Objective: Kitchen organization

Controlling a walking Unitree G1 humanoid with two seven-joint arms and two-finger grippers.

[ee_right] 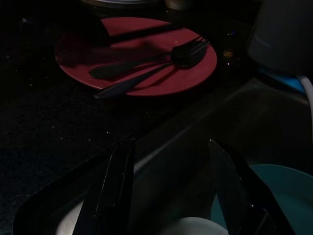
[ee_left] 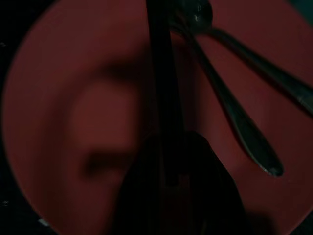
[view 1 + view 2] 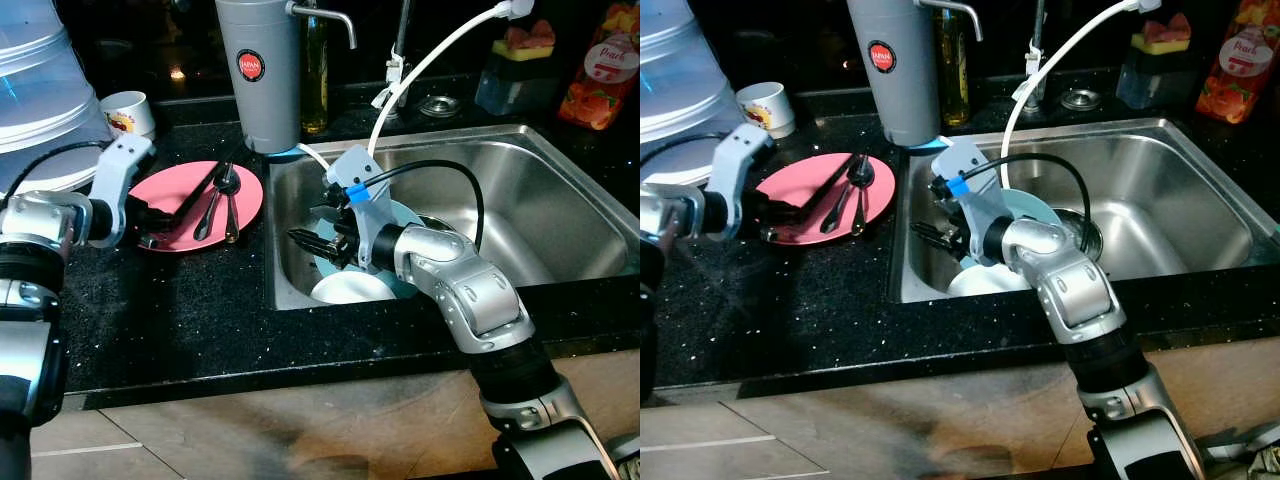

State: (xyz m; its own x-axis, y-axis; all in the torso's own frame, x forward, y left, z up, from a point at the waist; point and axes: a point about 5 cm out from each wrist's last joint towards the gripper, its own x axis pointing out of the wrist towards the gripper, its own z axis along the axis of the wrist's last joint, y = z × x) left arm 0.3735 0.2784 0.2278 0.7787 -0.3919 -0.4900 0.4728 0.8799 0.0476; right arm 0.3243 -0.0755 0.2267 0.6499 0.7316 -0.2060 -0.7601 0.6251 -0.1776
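Down in the sink point(image 3: 560, 215), my right gripper point(image 3: 318, 228) is hanging wide open above the white bowl point(image 3: 345, 290). Left, my other gripper point(image 3: 150, 225) is pinching a chopstick point(image 3: 198, 192) on the pink plate point(image 3: 245, 205); it could slip and knock the fork and spoon off.

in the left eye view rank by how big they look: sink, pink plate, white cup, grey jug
1. sink
2. grey jug and pink plate: look alike, not ranked
3. white cup
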